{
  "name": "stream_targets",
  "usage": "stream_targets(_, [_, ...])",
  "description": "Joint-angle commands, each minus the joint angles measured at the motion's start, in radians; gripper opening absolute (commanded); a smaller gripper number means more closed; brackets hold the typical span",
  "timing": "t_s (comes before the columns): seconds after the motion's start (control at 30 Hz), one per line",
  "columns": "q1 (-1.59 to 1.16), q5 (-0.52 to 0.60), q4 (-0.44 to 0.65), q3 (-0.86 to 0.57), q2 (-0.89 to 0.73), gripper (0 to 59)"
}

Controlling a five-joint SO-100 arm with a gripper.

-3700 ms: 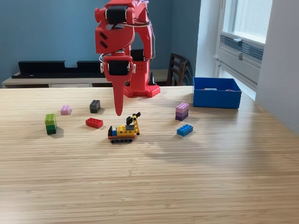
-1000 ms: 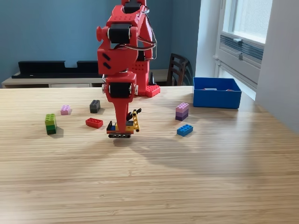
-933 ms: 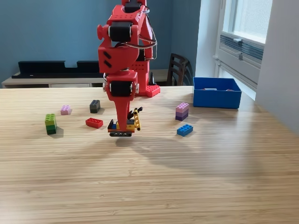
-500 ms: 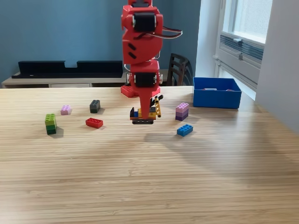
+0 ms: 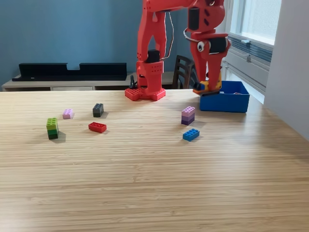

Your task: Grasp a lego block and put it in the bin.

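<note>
One table (image 5: 154, 183) carries everything. Bin (image 5: 231, 102) sits far right in the exterior view. Arm's fingers (image 5: 211, 83) clamped on a small lego model (image 5: 206, 87), held above the bin's left wall. Step in hand: carry to bin. Next, judged: shift slightly right over the opening, then release. Six loose blocks lie on the table's left and middle.

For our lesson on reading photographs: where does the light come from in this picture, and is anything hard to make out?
Exterior view: daylight enters from the window on the view's right, falling across the table and leaving only faint shadows by the blocks; the gripper and the lego model it carries near the bin look slightly soft, so the model's details are unclear.
</note>
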Motion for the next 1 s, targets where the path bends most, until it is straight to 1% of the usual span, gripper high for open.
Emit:
stream_targets(0.03, [-0.199, 0.023, 0.038, -0.012, 0.132, 0.0])
stream_targets(0.23, [-0.411, 0.044, 0.046, 0.037, 0.132, 0.0])
stream_targets(0.4, [-0.555, 0.037, 0.046, 0.071, 0.132, 0.0])
stream_targets(0.6, [-0.638, 0.012, 0.046, 0.094, 0.130, 0.0])
stream_targets(0.87, [-0.664, -0.020, 0.044, 0.097, 0.130, 0.4])
stream_targets(0.97, [-0.669, -0.029, 0.044, 0.107, 0.130, 14.8])
stream_targets(1.0, [-0.670, -0.029, 0.044, 0.110, 0.130, 17.7])
